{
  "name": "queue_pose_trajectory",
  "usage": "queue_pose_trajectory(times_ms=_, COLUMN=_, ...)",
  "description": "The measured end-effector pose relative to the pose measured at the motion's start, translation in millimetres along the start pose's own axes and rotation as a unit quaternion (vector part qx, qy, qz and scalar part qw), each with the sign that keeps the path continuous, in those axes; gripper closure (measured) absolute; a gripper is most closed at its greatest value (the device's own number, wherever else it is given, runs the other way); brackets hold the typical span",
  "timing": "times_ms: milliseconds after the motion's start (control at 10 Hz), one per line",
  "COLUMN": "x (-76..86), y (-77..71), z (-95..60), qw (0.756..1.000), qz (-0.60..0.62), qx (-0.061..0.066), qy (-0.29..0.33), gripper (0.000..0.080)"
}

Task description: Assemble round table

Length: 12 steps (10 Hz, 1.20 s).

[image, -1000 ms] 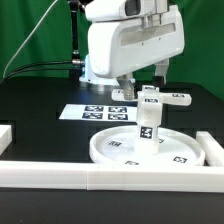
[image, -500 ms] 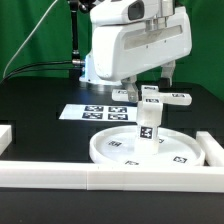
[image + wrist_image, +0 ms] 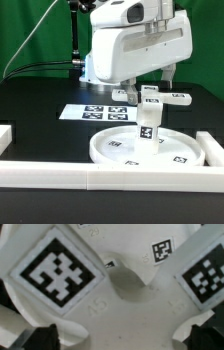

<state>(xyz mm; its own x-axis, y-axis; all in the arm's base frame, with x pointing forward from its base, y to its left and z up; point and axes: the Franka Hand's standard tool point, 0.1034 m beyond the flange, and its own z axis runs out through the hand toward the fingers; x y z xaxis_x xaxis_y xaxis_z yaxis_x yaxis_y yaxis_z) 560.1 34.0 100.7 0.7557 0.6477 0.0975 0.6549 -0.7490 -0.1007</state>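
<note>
Tool hovers above cross piece atop leg

Leg upright on disc, cross piece atop; border rails fence near side.

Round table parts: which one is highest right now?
The cross-shaped piece, sitting atop the upright leg. The leg stands on the round disc, which lies flat on the table.
</note>
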Motion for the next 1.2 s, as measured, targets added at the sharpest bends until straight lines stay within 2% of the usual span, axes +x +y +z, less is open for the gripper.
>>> queue_pose_trajectory(times_ms=200, x=-0.5, y=-0.7, z=5.1, qw=0.999, qz=0.032, qx=-0.023, qy=0.015, gripper=0.0150)
queue_pose_trajectory(times_ms=600, x=0.0, y=-3.2, z=6.0, qw=0.999, qz=0.032, qx=-0.024, qy=0.012, gripper=0.0150)
queue_pose_trajectory(times_ms=700, x=1.4, y=-3.8, z=5.5, qw=0.999, qz=0.025, qx=-0.029, qy=0.007, gripper=0.0277)
queue_pose_trajectory(times_ms=800, x=1.3, y=-3.2, z=5.1, qw=0.999, qz=0.025, qx=-0.029, qy=0.007, gripper=0.0353)
queue_pose_trajectory(times_ms=1200, x=1.1, y=-2.8, z=5.0, qw=0.998, qz=0.055, qx=-0.028, qy=0.009, gripper=0.0353)
